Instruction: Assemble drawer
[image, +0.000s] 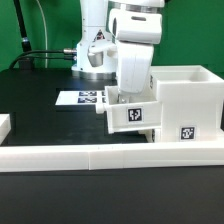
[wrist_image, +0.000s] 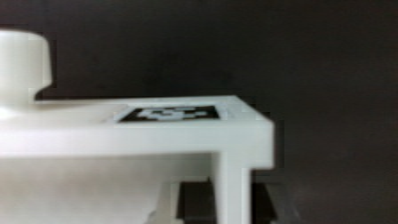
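The white housing (image: 188, 98) stands at the exterior view's right, with a tag on its front. A small white tray (image: 131, 113) with a tag sits against the housing's left side, above the table. I cannot tell how far in it is. My gripper (image: 129, 97) comes straight down onto the tray. In the wrist view my gripper (wrist_image: 233, 205) is shut on one thin upright wall of the tray (wrist_image: 107, 140), with a dark finger (wrist_image: 192, 203) on each side of the wall. The tray's tag (wrist_image: 178, 112) lies flat just beyond. The second tray is not clearly seen.
The marker board (image: 84, 98) lies on the black table behind the tray. The long low white border wall (image: 90, 156) runs along the front. A white piece (image: 5, 125) shows at the left edge. A rounded white shape (wrist_image: 20, 60) shows blurred in the wrist view.
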